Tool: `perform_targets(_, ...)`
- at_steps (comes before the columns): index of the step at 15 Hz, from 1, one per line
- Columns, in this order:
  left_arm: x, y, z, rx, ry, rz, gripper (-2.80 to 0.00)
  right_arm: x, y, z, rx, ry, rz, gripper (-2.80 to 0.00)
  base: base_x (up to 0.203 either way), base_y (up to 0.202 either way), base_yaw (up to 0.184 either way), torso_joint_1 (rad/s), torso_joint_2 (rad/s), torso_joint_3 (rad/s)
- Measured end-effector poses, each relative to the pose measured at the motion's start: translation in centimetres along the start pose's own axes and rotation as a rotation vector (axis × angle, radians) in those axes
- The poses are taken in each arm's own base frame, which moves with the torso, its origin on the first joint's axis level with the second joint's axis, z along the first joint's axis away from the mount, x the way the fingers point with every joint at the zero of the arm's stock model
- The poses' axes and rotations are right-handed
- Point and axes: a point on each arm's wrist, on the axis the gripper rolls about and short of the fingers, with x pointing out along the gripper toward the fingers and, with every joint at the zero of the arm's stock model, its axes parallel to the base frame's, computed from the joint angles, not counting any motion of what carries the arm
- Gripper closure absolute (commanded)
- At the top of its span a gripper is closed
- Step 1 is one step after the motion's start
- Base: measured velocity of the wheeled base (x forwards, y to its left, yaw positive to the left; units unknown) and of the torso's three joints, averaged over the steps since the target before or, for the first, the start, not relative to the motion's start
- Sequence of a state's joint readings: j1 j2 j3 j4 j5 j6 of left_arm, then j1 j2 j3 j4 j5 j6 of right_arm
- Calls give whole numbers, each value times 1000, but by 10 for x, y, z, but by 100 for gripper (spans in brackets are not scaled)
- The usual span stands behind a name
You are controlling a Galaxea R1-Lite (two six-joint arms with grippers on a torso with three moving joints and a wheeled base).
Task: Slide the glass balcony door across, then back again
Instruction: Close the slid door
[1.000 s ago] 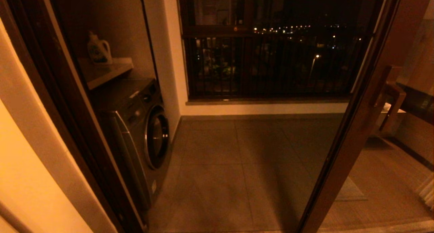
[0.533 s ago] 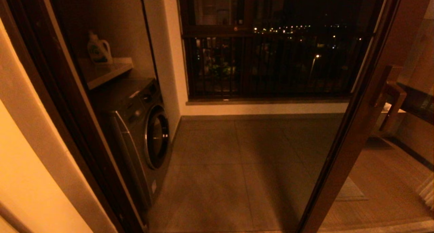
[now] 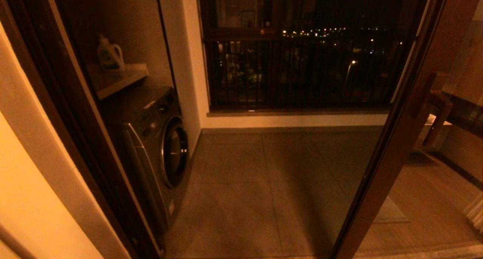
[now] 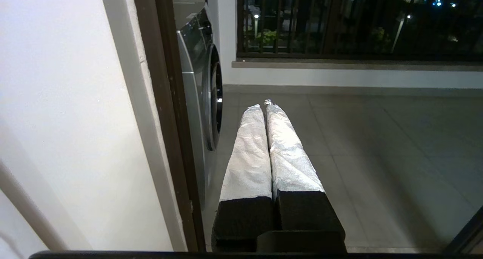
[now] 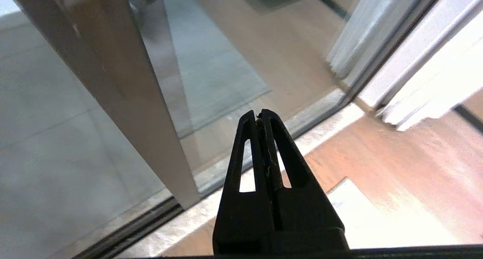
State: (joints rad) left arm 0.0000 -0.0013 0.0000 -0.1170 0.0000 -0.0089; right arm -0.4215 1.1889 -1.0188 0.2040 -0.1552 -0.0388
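Observation:
The glass balcony door (image 3: 392, 146) stands at the right of the doorway, with its brown stile slanting up and its blocky wooden handle (image 3: 434, 108) on the room side. My right gripper (image 5: 259, 115) is shut on nothing, low over the indoor wood floor, short of the door's stile (image 5: 124, 93) and not touching it. My left gripper (image 4: 263, 106), with white-wrapped fingers (image 4: 249, 157), is shut and empty. It points out through the opening beside the dark jamb (image 4: 166, 100). Neither gripper shows in the head view.
A washing machine (image 3: 158, 146) sits just past the left jamb (image 3: 75, 119), under a shelf (image 3: 120, 78) holding a detergent bottle (image 3: 109, 55). A dark window with railing bars (image 3: 302, 70) closes the far side. The floor track (image 5: 124, 229) runs below the door.

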Motion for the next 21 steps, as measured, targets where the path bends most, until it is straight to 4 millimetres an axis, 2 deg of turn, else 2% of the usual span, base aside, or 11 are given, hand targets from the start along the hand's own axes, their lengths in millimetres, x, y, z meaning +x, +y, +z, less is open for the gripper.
perform_targets(3, 0, 0, 0, 0, 0, 0, 0, 24, 1, 9, 10, 6, 91, 0, 0, 0, 0, 0, 0, 0)
perform_targets(7, 0, 0, 0, 0, 0, 0, 0, 58, 3, 25, 15, -115, 284, 0, 0, 0, 0, 0, 0, 0)
perform_targets(11, 0, 0, 0, 0, 0, 0, 0, 81, 4, 32, 13, -124, 358, 0, 0, 0, 0, 0, 0, 0)
perform_targets(17, 0, 0, 0, 0, 0, 0, 0, 92, 17, 22, 8, -52, 514, 0, 0, 0, 0, 0, 0, 0)
perform_targets(21, 0, 0, 0, 0, 0, 0, 0, 97, 25, 26, 1, -47, 559, 0, 0, 0, 0, 0, 0, 0)
